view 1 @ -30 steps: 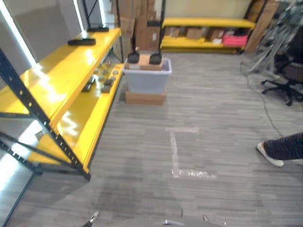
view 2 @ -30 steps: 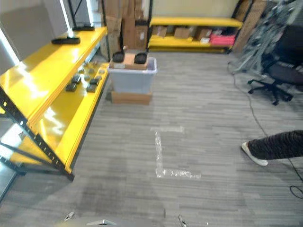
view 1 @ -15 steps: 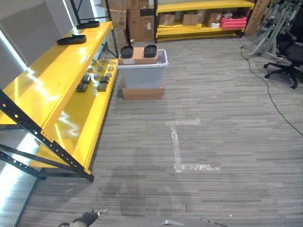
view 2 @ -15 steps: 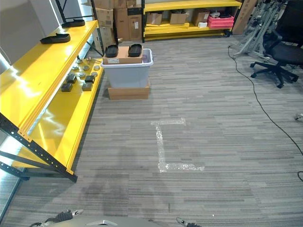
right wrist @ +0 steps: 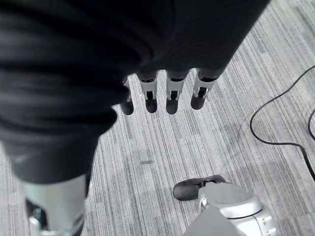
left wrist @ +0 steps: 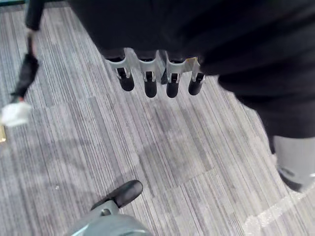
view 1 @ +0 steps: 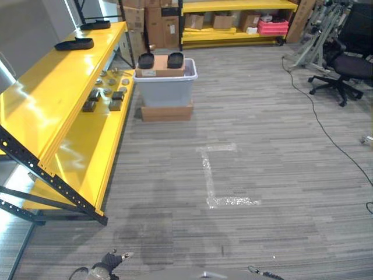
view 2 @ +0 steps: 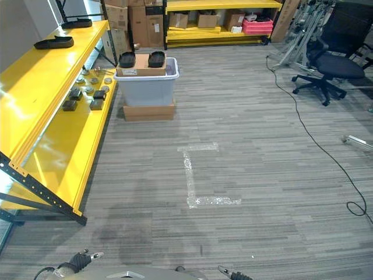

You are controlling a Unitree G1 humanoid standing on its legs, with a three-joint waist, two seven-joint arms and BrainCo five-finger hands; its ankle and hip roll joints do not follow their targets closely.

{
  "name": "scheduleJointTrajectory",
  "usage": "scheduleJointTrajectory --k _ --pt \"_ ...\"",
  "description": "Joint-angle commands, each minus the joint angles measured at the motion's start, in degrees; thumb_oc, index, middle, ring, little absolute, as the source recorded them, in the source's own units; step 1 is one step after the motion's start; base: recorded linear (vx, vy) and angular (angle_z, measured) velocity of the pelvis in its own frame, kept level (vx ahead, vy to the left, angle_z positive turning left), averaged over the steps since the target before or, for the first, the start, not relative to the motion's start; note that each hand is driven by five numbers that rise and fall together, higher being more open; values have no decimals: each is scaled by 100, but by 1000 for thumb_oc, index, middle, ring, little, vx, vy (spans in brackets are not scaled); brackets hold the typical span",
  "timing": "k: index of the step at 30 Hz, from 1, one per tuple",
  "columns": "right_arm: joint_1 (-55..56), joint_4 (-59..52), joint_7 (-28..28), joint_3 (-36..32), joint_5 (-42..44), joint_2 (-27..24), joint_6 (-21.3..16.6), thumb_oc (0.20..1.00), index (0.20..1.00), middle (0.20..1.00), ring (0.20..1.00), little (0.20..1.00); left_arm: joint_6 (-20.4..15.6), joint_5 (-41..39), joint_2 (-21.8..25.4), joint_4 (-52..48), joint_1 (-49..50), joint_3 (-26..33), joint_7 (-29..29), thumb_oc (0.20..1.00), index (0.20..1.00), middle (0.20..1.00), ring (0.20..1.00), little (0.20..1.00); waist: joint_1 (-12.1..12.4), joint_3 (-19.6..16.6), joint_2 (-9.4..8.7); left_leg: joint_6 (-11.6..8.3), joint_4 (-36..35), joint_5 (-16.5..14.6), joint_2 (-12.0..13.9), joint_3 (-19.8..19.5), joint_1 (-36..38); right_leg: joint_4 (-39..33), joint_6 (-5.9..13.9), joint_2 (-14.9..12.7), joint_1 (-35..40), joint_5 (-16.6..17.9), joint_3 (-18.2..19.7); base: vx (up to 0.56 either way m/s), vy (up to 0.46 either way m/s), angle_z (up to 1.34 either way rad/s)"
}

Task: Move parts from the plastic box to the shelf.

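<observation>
Across the carpet by the yellow shelf [view 1: 52, 111] sits the plastic box [view 1: 164, 87] of parts, well apart from the left hand [left wrist: 157, 78] and right hand [right wrist: 170, 91], both hanging slack-fingered and empty; a crooked walk-up risks clipping the rack.

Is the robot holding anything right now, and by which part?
Nothing. The left hand and right hand hang open over bare floor.

Small dark parts [view 1: 106, 100] lie on the yellow shelf [view 1: 87, 146].
</observation>
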Motion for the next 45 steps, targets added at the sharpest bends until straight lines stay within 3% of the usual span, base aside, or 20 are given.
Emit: scheduleJointTrajectory --k 1,8,13,14,15,16,17,18,19,24,26,28,30,34,36,40,43,45 --pt "-218 387 4 49 88 -15 -12 1000 1000 1000 1000 1000 -202 -174 114 197 -308 117 -43 1000 1000 1000 1000 1000 41 -191 -156 -344 -30 -207 192 -275 99 63 600 -451 -7 73 52 0 0 0" --pt "-324 -412 -152 51 366 -62 -371 1000 1000 1000 1000 1000 -363 -584 164 -113 -448 276 70 1000 1000 1000 1000 1000 96 -169 -224 -299 11 -249 132 -317 102 120 640 -507 29 50 23 11 48 1" --pt "-544 -639 -125 422 -106 -218 -382 1000 1000 1000 1000 1000 -387 -634 283 -227 -639 226 46 1000 1000 1000 1000 1000 121 39 -276 -150 94 -291 88 -324 -2 1007 759 -492 -515 8 181 -56 100 -5" --pt "-718 -641 -133 483 -178 -234 -354 1000 1000 1000 1000 1000 -361 -643 302 -222 -712 201 57 1000 1000 1000 1000 1000 94 269 -283 -47 104 -277 51 -381 -34 1803 1000 -480 -1058 284 342 -109 118 -16" --pt "-764 -644 -123 516 -186 -226 -351 1000 1000 1000 1000 1000 -354 -657 314 -211 -746 193 61 1000 1000 1000 1000 1000 86 348 -297 -32 104 -252 50 -388 -59 2032 1065 -455 -1226 411 437 -122 144 -38" --pt "-846 -601 -129 600 -241 -164 -332 1000 1000 1000 1000 1000 -326 -581 312 -109 -778 155 60 1000 1000 1000 1000 1000 65 424 -253 -35 48 -211 115 -405 -72 2260 1042 -339 -1464 315 532 66 17 -37" --pt "-804 -507 -110 668 -308 -91 -314 1000 1000 1000 1000 1000 -305 -476 283 11 -727 132 38 1000 1000 1000 1000 1000 87 356 -281 -68 -37 -255 100 -326 -13 1732 913 -348 -1298 185 365 209 -74 -43" --pt "-717 -384 -108 695 -354 -35 -286 1000 1000 1000 1000 1000 -284 -445 226 133 -648 136 -7 1000 1000 1000 1000 1000 103 293 -313 -91 -48 -313 96 -264 22 1075 729 -323 -1245 270 105 284 -154 -29" --pt "-685 -290 -97 717 -413 -4 -255 1000 1000 1000 1000 1000 -268 -437 191 172 -626 126 -28 1000 1000 1000 1000 1000 98 277 -325 -107 -48 -346 103 -232 50 914 687 -321 -1305 349 -59 226 -183 -44" --pt "-401 -101 -26 730 -395 70 -229 1000 1000 1000 1000 1000 -226 -388 16 236 -549 100 -86 1000 1000 1000 1000 1000 16 182 -254 -283 185 -444 213 -350 17 491 525 -198 -852 207 39 155 -173 7" --pt "-332 -11 -3 595 -268 46 -206 1000 1000 1000 1000 1000 -215 -473 -66 223 -508 147 -88 1000 1000 1000 1000 1000 12 206 -228 -387 862 -612 214 -337 -134 488 460 -252 -710 127 -58 136 -185 42" --pt "-354 31 33 565 -229 -36 -191 1000 1000 1000 1000 1000 -208 -606 -179 167 -512 134 -65 1000 1000 1000 1000 1000 87 450 -222 -591 2183 -343 43 -465 -702 539 322 -323 -484 51 -114 92 -173 33" --pt "-379 42 28 542 -217 -77 -174 1000 1000 1000 1000 1000 -207 -634 -209 166 -535 111 -57 1000 1000 1000 1000 1000 96 505 -233 -611 2224 -252 25 -457 -840 516 296 -363 -407 20 -144 85 -81 0" --pt "-382 12 11 483 -150 -159 -179 1000 1000 1000 1000 1000 -214 -570 -249 136 -464 22 -77 1000 1000 1000 1000 1000 196 499 -202 -501 1436 -231 -14 -434 -1053 387 318 -376 -223 -45 -138 190 -26 5" --pt "-448 -73 -61 526 -170 -222 -217 1000 1000 1000 1000 1000 -208 -545 -287 167 -426 -47 -36 1000 1000 1000 1000 1000 303 502 -71 -467 669 250 16 -537 -1383 331 315 -282 -107 -150 -138 234 11 -2" --pt "-630 -80 -54 595 -216 -232 -212 1000 1000 1000 1000 1000 -169 -403 -235 267 -334 -72 -55 1000 1000 1000 1000 1000 507 491 -24 -506 406 558 -7 -701 -1560 267 328 -163 217 -386 47 277 31 -20" --pt "-635 -107 17 655 -262 -137 -216 1000 1000 1000 1000 1000 -125 -341 -166 421 -245 35 -72 1000 1000 1000 1000 1000 572 316 -49 -354 476 471 -16 -723 -1408 491 383 -223 381 -625 102 309 120 -36" --pt "-608 -171 10 653 -340 -67 -217 1000 1000 1000 1000 1000 -59 -196 -104 521 -239 56 -94 1000 1000 1000 1000 1000 605 222 -106 -173 590 256 -113 -712 -1244 1325 560 -343 222 -682 163 376 224 -34"
